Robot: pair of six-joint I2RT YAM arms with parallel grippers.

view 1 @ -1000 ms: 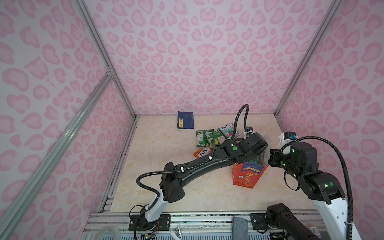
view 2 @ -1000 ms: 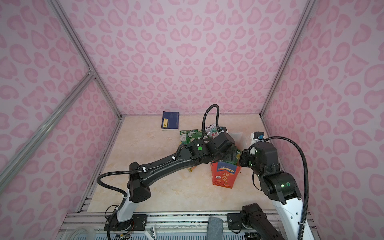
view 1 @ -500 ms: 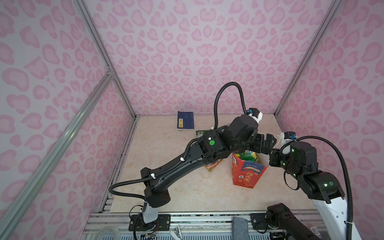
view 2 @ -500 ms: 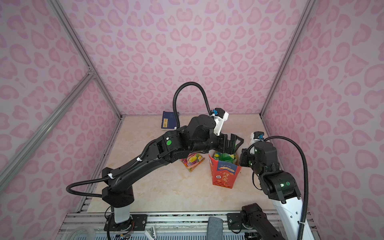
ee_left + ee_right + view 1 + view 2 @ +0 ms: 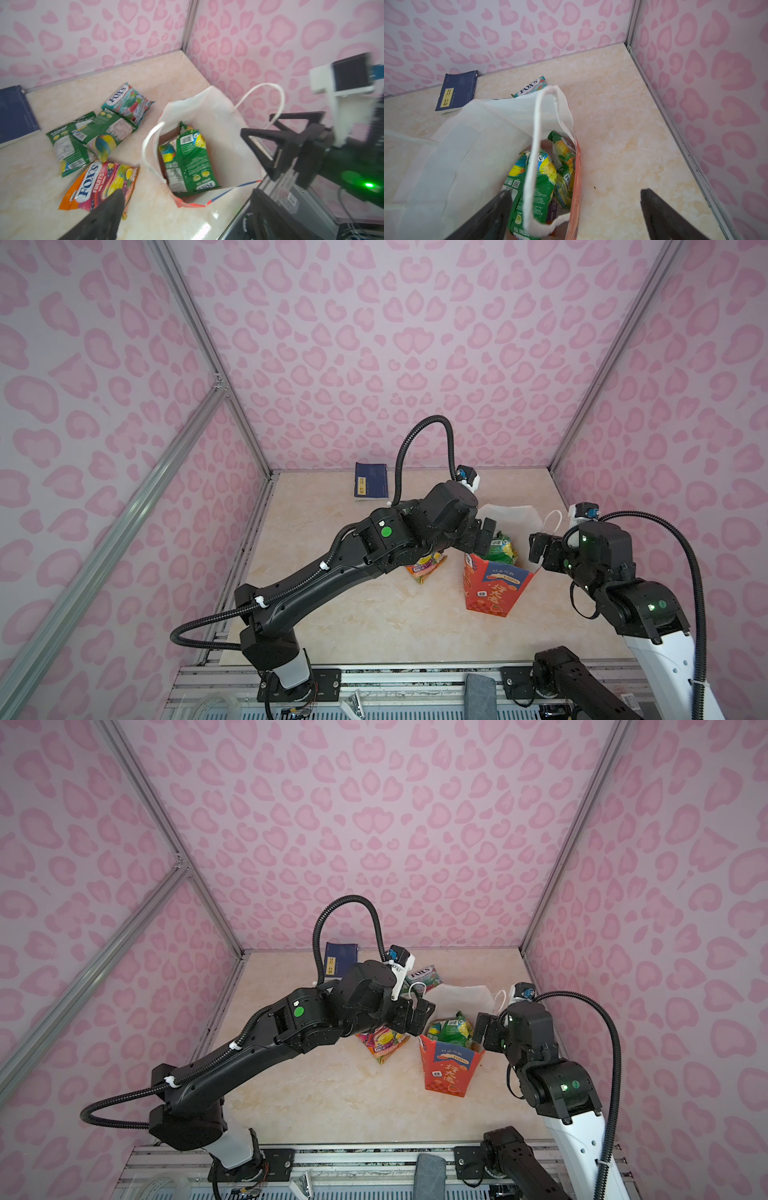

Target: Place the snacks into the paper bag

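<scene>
The left claw (image 5: 484, 536) hangs wide open and empty just beside the mouth of the tall red-orange paper bag (image 5: 494, 591). The right claw (image 5: 575, 192), also wide open and holding nothing, stands at the opposite rim. Green glossy snack packets (image 5: 187, 158) lie inside the bag between both claws, while an orange packet (image 5: 99, 185), a teal packet (image 5: 126, 101) and loose green packets (image 5: 83, 135) lie on the beige table (image 5: 31, 187) beside the left claw, outside the bag.

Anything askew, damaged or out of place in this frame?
The paper bag is out of shape: its white rear panel splays outward and looks creased, so the mouth gapes unevenly. A dark-blue booklet, not a snack, lies apart at the back. Nothing looks spilled or torn.
</scene>
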